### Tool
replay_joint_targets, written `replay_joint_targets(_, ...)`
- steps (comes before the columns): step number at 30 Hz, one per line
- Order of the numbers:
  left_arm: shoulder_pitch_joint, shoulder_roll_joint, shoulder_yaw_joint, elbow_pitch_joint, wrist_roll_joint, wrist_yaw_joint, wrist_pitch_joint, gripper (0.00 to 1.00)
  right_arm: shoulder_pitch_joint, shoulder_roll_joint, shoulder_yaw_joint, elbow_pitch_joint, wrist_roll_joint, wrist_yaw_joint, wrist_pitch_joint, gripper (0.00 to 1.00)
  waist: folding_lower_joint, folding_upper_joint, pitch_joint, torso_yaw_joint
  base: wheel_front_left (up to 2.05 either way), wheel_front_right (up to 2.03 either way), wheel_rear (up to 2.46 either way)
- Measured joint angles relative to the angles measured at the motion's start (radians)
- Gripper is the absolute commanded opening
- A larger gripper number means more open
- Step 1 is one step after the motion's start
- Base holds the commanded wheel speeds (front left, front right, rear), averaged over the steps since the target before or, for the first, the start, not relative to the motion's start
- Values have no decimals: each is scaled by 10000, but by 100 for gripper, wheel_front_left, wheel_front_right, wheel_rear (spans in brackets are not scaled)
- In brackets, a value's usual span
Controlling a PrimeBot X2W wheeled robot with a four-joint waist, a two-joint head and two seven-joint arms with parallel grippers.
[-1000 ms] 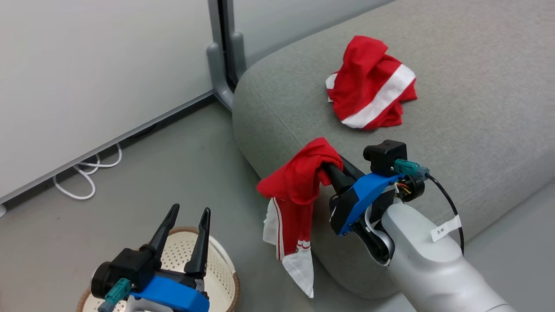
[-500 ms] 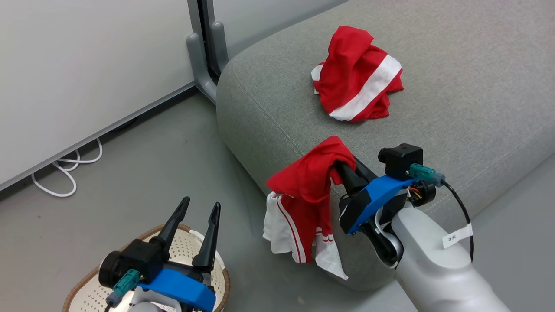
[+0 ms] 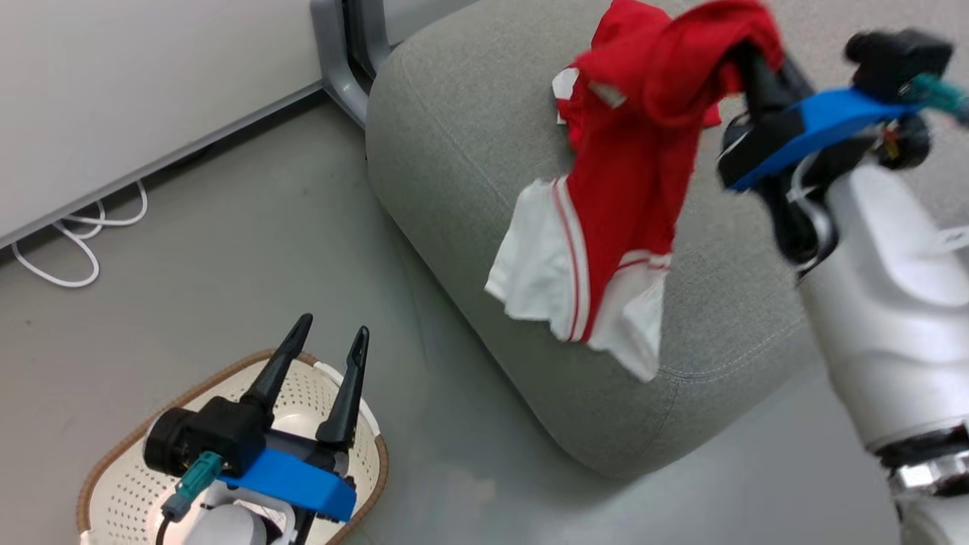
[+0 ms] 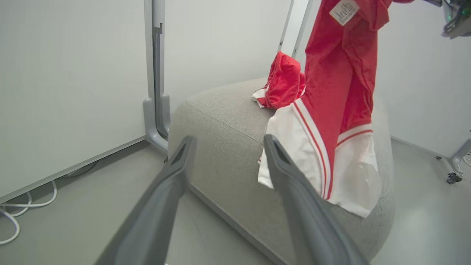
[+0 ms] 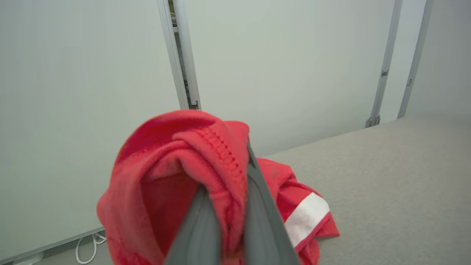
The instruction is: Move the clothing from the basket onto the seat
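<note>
Your right hand (image 3: 746,60) is pinched tight on a fold of the second red garment (image 3: 628,166); it hangs free at about one o'clock in the head view, with its white hem dangling over the rounded near edge of the seat (image 3: 469,151). The first garment (image 4: 283,79) lies crumpled on the cushion just behind it; the basket (image 3: 121,492) sits on the floor at seven o'clock, and what shows of it looks empty; your left hand (image 3: 333,329) hovers above it, fingers spread wide and carrying nothing. I judge this to be the carry before the drop, with the task nearly done. Take the cloth further toward twelve o'clock so the whole hem clears the edge; lower it until the fabric pools on the cushion before you part the fingers, since a high release near the edge could let the hanging weight drag it to the floor; then lift straight up, because the cloth is draped over the fingers and may snag.
</note>
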Motion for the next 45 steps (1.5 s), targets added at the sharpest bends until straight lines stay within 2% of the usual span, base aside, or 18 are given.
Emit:
replay_joint_targets(9,-892,527,-169,-525,140,0,0,100,-2085,-1588,-2612,-240,-1336,0,531,0,1,-1,1222,460,0,0,0)
replay_joint_targets(14,-1501,978,-391,-863,230,0,0,100,-2289,-1977,-3795,-205,-1434,0,587,0,1,0,2126,780,0,0,0)
replay_joint_targets(20,-1968,1379,-470,-1083,326,0,6,100,-1913,-1756,-4696,510,-1618,0,142,0,2,-1,3223,1138,0,0,0)
replay_joint_targets(25,-2331,1555,-665,-1310,441,0,153,100,-1488,-1273,-5139,1526,-1818,0,-301,0,2,-1,4025,1498,0,0,0)
replay_joint_targets(32,-2486,1689,-690,-1444,477,4,224,100,-1452,-1106,-5371,2130,-2052,0,-527,0,1,0,4413,1763,0,0,0)
replay_joint_targets(33,-2493,1689,-688,-1444,476,10,224,100,-1460,-1095,-5381,2165,-2105,0,-554,30,1,-1,4408,1767,0,0,0)
replay_joint_targets(34,-2499,1687,-685,-1438,474,40,224,100,-1479,-1070,-5379,2203,-2155,0,-564,75,1,-1,4394,1767,0,0,0)
replay_joint_targets(35,-2499,1687,-683,-1423,470,52,221,100,-1493,-1039,-5373,2238,-2196,0,-568,100,0,-1,4374,1764,0,0,0)
replay_joint_targets(45,-2493,1335,-679,-1026,224,107,65,100,-1266,-966,-4863,2219,-2945,0,-596,100,0,-1,3876,1838,0,0,0)
